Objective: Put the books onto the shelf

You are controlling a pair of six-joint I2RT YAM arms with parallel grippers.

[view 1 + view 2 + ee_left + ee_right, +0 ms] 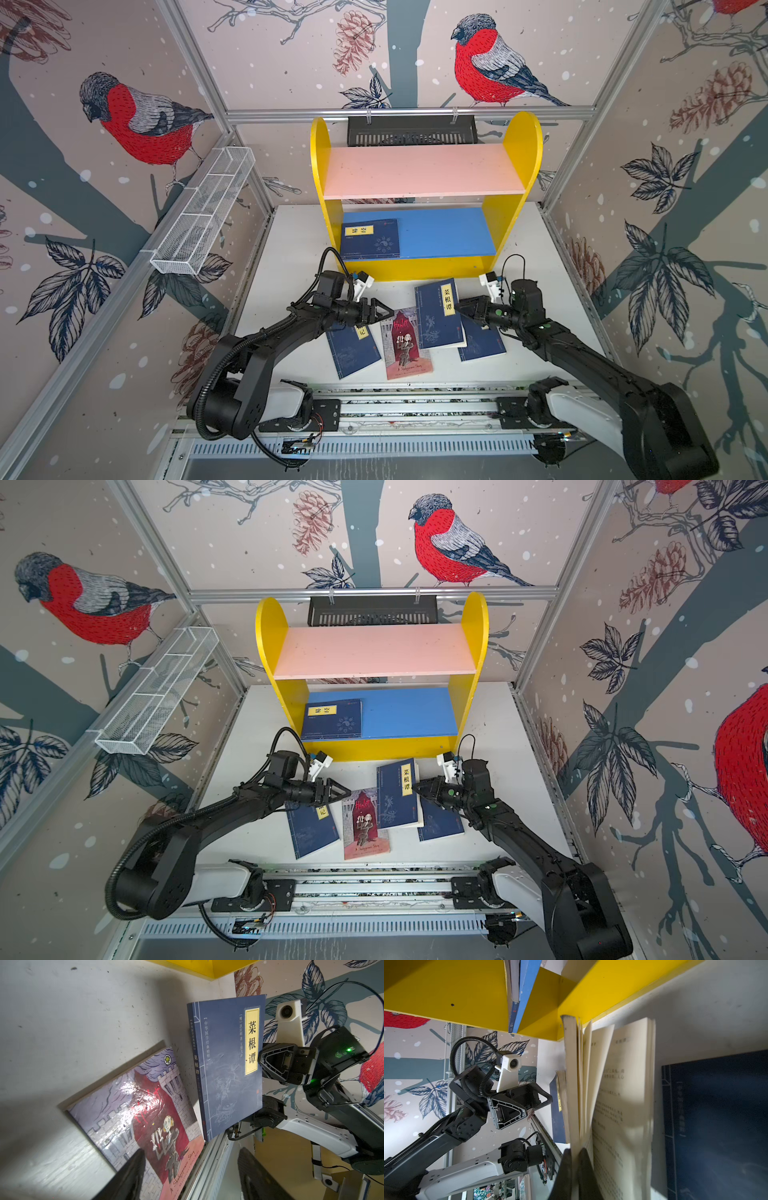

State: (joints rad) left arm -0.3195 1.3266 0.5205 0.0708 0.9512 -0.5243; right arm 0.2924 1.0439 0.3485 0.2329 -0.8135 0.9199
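The shelf stands at the back, with one navy book flat on its blue lower board. My right gripper is shut on the open edge of another navy book, lifted and tilted. It pinches the cover and a few pages, while the other pages fan loose. The Hamlet book lies flat on the table beside it. My left gripper hovers open over Hamlet's far end, nothing between its fingers. Two more navy books lie partly under the arms.
A white wire-mesh tray hangs on the left wall and a black slotted basket behind the shelf. The pink upper board carries nothing. The arms' base rail runs along the table's front edge.
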